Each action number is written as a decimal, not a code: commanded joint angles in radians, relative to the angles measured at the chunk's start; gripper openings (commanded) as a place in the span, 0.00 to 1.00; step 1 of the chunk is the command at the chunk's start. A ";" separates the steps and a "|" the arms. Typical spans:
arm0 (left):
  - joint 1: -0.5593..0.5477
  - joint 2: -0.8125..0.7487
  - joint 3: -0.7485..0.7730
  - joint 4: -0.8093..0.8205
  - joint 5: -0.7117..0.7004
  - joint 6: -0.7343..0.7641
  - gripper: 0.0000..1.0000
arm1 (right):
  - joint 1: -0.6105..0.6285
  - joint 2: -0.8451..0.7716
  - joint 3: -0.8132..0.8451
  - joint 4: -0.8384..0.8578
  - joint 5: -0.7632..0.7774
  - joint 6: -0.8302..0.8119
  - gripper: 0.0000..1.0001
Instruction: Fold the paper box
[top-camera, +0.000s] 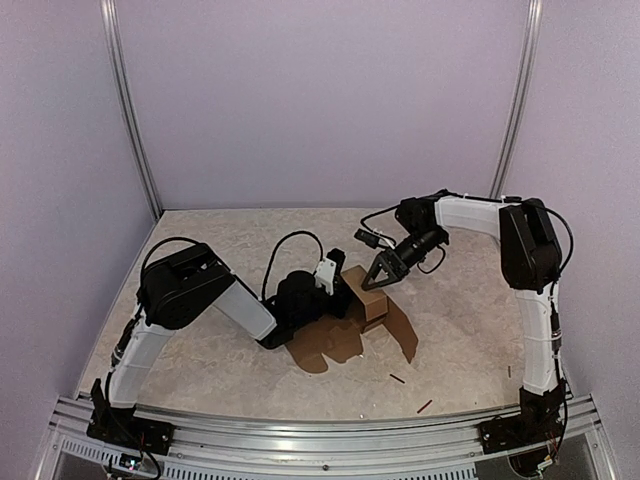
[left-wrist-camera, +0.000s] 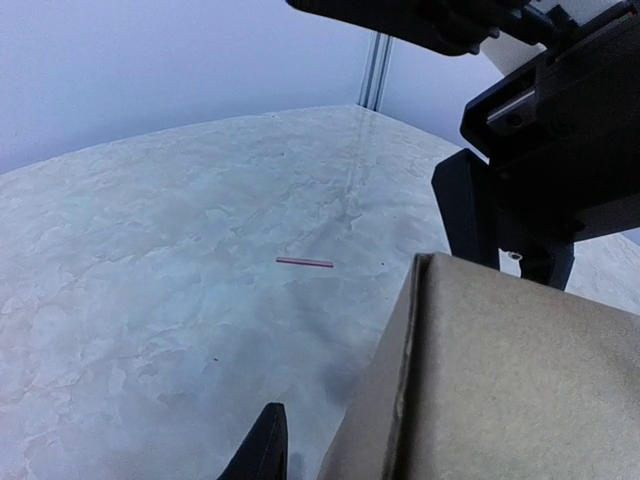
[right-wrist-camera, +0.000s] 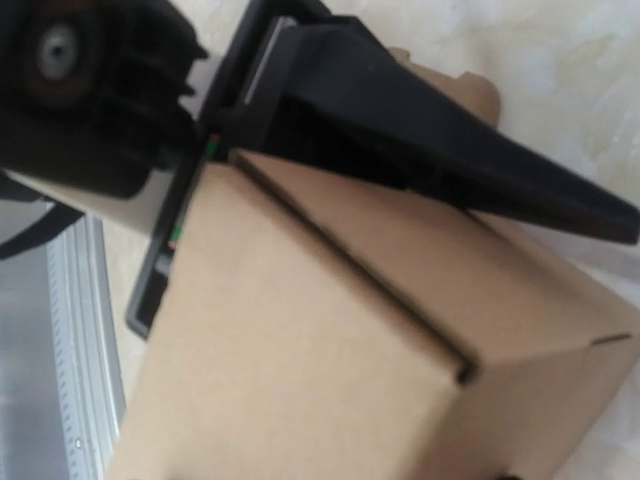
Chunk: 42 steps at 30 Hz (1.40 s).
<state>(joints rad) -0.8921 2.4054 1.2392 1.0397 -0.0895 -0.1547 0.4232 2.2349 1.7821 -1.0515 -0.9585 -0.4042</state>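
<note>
The paper box (top-camera: 368, 300) is brown cardboard, partly folded into a small block, with flat flaps (top-camera: 335, 342) spread on the table in front of it. My left gripper (top-camera: 350, 284) reaches it from the left. One finger (right-wrist-camera: 420, 150) lies along a box face, and its tip (left-wrist-camera: 268, 445) shows just left of the box wall (left-wrist-camera: 500, 380). The other finger is hidden behind the box. My right gripper (top-camera: 378, 274) is at the box's far top edge with its fingers spread, and it also shows in the left wrist view (left-wrist-camera: 505, 250). The box (right-wrist-camera: 320, 340) fills the right wrist view.
Small dark sticks lie on the table in front of the box (top-camera: 397, 378) and nearer the front (top-camera: 424, 406); another thin stick (left-wrist-camera: 304, 262) lies beyond the box. A metal rail (top-camera: 320, 425) runs along the near edge. Walls close in the back and sides.
</note>
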 joint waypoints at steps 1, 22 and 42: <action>-0.005 -0.028 -0.030 0.095 0.000 0.040 0.30 | 0.025 0.036 -0.005 -0.055 -0.035 -0.025 0.73; 0.016 -0.061 -0.099 0.141 0.083 0.127 0.36 | -0.017 0.006 0.059 -0.159 -0.029 -0.090 0.76; 0.024 -0.032 -0.038 0.008 0.133 0.119 0.29 | 0.013 0.034 0.095 -0.183 -0.051 -0.110 0.76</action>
<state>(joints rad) -0.8772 2.3634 1.2102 1.0882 0.0208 -0.0402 0.4248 2.2684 1.8431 -1.2190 -0.9874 -0.5003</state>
